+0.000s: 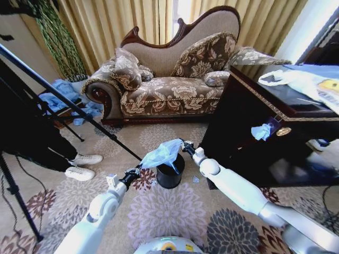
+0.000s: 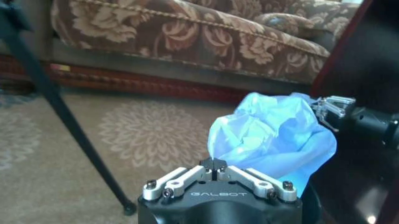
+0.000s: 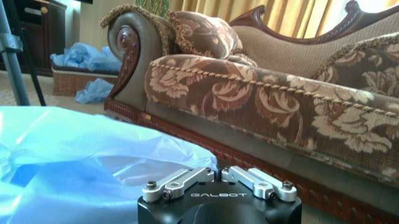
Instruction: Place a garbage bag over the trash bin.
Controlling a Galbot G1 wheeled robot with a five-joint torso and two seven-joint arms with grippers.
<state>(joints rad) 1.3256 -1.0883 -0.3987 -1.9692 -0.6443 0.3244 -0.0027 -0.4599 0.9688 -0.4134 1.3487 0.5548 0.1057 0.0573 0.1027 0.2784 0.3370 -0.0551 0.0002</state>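
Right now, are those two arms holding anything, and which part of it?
Yes: both hold the garbage bag above the trash bin. The left gripper pinches its edge on one side; the right gripper grips the opposite edge.

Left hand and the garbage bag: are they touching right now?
Touching. In the left wrist view the left hand has its fingertips pinched shut on a fold of the garbage bag, with the blue film rising straight from between them.

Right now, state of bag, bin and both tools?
garbage bag: bunched, held up over the bin, not yet pulled round its rim
trash bin: upright on the carpet, unlined
left tool: shut on the garbage bag
right tool: shut on the bag's far edge
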